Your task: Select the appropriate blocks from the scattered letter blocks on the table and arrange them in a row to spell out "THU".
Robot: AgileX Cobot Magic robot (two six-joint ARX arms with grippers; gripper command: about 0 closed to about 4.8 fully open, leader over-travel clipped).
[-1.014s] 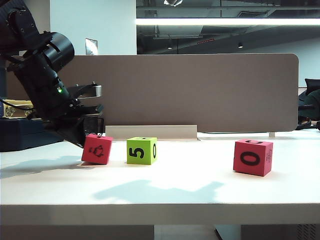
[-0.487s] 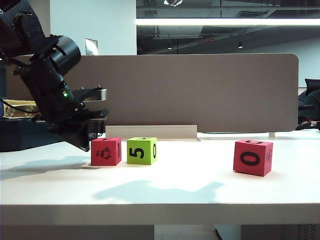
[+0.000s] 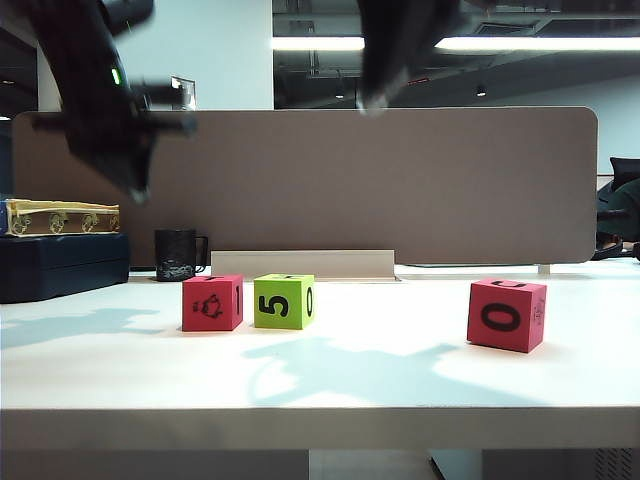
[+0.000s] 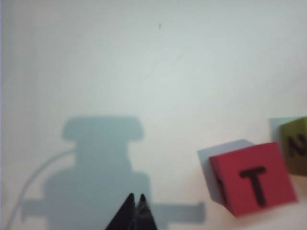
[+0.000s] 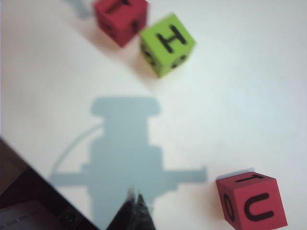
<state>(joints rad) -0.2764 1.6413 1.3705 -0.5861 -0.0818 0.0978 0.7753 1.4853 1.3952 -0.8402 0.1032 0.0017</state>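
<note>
the right gripper [image 5: 135, 203] hangs above the plain white table top [image 5: 249, 86] with its two dark fingertips pressed together, nothing between them. its blurred grey shadow [image 5: 125, 153] lies on the surface just ahead of the tips. off to one side of the tips, near them, sits a pinkish-red foam cube [image 5: 252, 201] with a black u on its upper face. far ahead of the tips stands a lime green foam cube [image 5: 167, 44] showing a black h, and just beside it another pinkish-red foam cube [image 5: 120, 17], cut by the frame edge. a dark edge [image 5: 29, 201] fills the near corner.
</note>
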